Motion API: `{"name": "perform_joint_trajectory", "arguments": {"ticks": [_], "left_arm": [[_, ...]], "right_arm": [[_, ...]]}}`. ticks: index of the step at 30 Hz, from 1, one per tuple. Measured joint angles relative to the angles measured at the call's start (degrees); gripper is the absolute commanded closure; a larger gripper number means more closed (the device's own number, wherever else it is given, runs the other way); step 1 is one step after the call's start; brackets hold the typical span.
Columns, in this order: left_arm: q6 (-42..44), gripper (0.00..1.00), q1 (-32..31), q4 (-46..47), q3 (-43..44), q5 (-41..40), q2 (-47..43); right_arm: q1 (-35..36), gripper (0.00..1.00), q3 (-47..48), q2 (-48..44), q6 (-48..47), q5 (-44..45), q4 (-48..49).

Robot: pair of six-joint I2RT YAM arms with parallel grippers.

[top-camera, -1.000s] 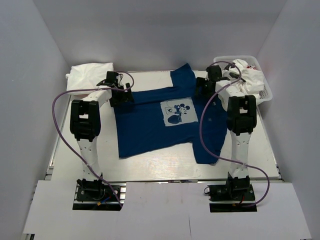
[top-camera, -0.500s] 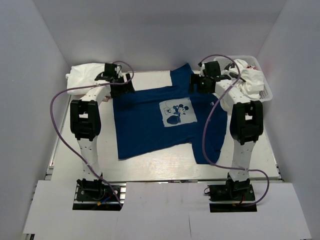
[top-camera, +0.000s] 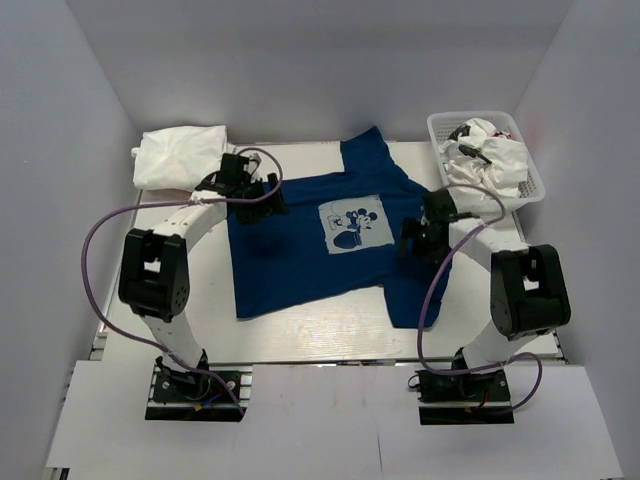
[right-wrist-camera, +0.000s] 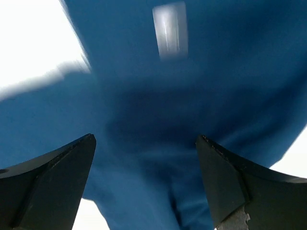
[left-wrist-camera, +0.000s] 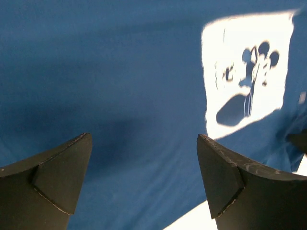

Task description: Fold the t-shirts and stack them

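Two spread wide, empty: left pincer [left-wrist-camera: 144, 137], right pincer [right-wrist-camera: 145, 137], over soft navy blue cloth t-shirt [top-camera: 300, 255]. Light, limp, prone to bunching; best pinched at edges.

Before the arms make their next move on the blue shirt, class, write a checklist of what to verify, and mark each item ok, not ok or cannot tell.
1. The left gripper open and empty: ok.
2. The right gripper open and empty: ok.
3. The navy t-shirt spread out, print facing up: ok.
4. Both grippers over the navy cloth: ok.
5. Either gripper touching the cloth: cannot tell.
6. The basket emptied: not ok, white t-shirts lie in it.
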Motion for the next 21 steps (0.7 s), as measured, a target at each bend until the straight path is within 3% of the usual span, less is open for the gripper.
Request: {"name": "perform_joint_trajectory", "arguments": {"ticks": [7, 14, 18, 21], "left_arm": [[-1.6, 0.00, -0.7, 0.0, -7.2, -0.7, -8.1], [-2.4, 0.00, -1.0, -0.5, -7.8, -1.7, -11.5], [-2.7, 0.00, -2.5, 0.3, -7.8, -1.0, -10.4], [-2.8, 0.00, -4.9, 0.7, -6.6, -0.7, -7.3]], "right_arm": [[1.9, 0.09, -10.6, -6.7, 3.0, -5.6, 1.5], [6.7, 0.09, -20.6, -18.4, 7.0, -11.6, -1.3], [10.5, 0.09, -21.6, -21.7, 7.4, -15.2, -6.9], [11.2, 0.09, -16.5, -21.8, 5.8, -13.7, -12.2]]}}
